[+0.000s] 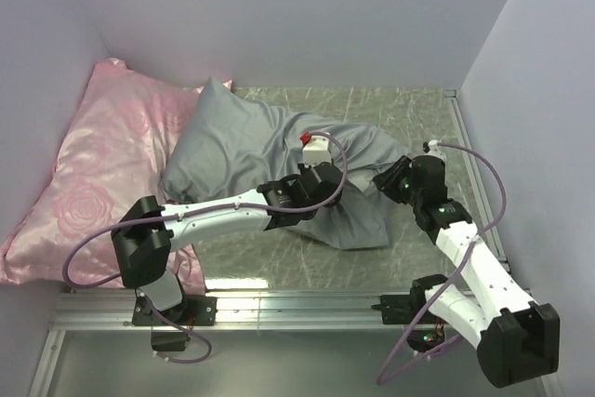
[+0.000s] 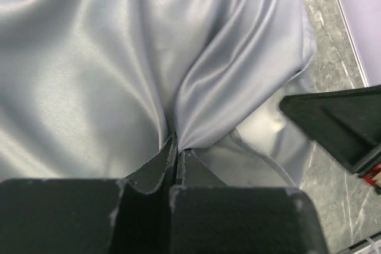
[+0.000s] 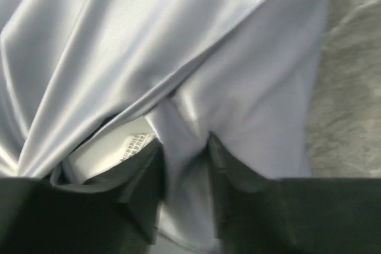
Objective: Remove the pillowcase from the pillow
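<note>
On the grey marble table [image 1: 418, 113] lies the crumpled grey-blue satin pillowcase [image 1: 242, 141], touching a pink rose-patterned pillow [image 1: 93, 165] at its left, with the left gripper [image 2: 175, 147] pinched tight on one fold and the right gripper [image 3: 183, 141] holding its fingers [image 3: 143, 176] astride another fold, clamped or not I cannot tell.

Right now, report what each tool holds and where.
Left tool: shut on a pinched fold near the middle of the pillowcase. Right tool: a fold at its right end sits between the fingers; whether clamped cannot be told.
</note>
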### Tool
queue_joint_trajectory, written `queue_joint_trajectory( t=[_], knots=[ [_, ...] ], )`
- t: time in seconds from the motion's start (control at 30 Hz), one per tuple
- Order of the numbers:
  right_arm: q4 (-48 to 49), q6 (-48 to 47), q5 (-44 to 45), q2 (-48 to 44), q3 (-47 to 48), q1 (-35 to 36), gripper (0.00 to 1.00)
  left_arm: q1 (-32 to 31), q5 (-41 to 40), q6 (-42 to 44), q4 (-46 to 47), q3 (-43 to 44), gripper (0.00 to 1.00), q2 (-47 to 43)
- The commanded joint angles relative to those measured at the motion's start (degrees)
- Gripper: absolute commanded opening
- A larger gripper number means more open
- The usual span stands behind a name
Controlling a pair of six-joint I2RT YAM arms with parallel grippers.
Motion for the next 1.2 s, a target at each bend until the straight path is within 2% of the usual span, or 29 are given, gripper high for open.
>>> queue_joint_trajectory(
  t=[0.0,0.03,0.07,0.13,0.23,0.37,0.47,0.6,0.7,0.8,0.9,0.93,0.97,1.0,1.1,1.17],
  knots=[
    [-2.3,-1.5,1.1,-1.3,-0.9,-5.4,0.32,2.0,1.7,-0.3,-1.5,-0.2,0.01,-0.9],
    [-2.7,-1.8,0.2,-1.8,-1.2,-7.4,0.22,3.3,2.3,-0.5,-2.5,0.0,0.01,-0.5],
    [-3.1,-2.3,-1.2,-2.8,-1.9,-9.2,0.16,3.9,3.5,-0.6,-2.7,0.5,0.01,0.0],
    [-4.8,-2.8,-0.8,-4.0,-2.0,-12.6,0.08,6.0,4.7,-0.7,-2.7,0.4,0.01,0.2],
    [-7.4,-3.4,2.4,-3.9,-1.5,-16.4,0.02,9.6,8.6,-1.7,-2.1,0.2,0.00,0.3],
    [-5.9,-3.3,1.6,0.5,-3.7,-22.3,0.00,14.9,14.5,-3.5,-2.4,0.5,0.01,-0.4],
    [-1.8,-1.8,0.5,6.0,-5.9,-24.6,0.00,16.9,15.4,-2.9,-2.7,0.2,0.01,-1.8],
    [4.8,2.3,-7.5,14.1,-7.3,-23.2,0.00,16.6,21.3,-1.7,-2.5,-1.1,0.01,-2.0],
    [6.1,1.5,-5.0,20.0,-6.0,-19.6,0.03,14.4,22.6,-1.7,-1.9,-2.9,0.00,-1.3],
    [6.9,0.7,-8.9,24.3,-5.7,-18.4,0.04,11.9,22.3,-1.3,-2.0,-3.7,0.01,-0.1],
    [7.2,1.1,-10.7,22.9,-6.0,-17.8,0.23,10.8,22.5,-1.4,-1.1,-4.6,0.01,0.2],
    [6.8,1.0,-10.4,21.9,-6.3,-17.7,0.35,10.5,22.4,-1.3,-1.1,-4.7,0.01,0.4],
    [5.1,0.3,-9.6,19.1,-6.2,-17.7,0.41,10.5,22.2,-1.2,-1.3,-4.6,0.01,0.5],
    [3.7,-0.1,-8.0,17.2,-6.2,-17.7,0.52,10.4,22.2,-1.0,-1.3,-4.6,0.01,0.6],
    [-1.1,-1.3,-4.5,9.8,-5.5,-17.9,0.65,10.3,22.5,-0.7,-1.4,-4.5,0.01,1.0],
    [-4.4,-1.8,-4.0,5.4,-4.3,-18.3,0.69,10.3,23.0,-0.6,-1.5,-4.1,0.01,1.3]
  ],
)
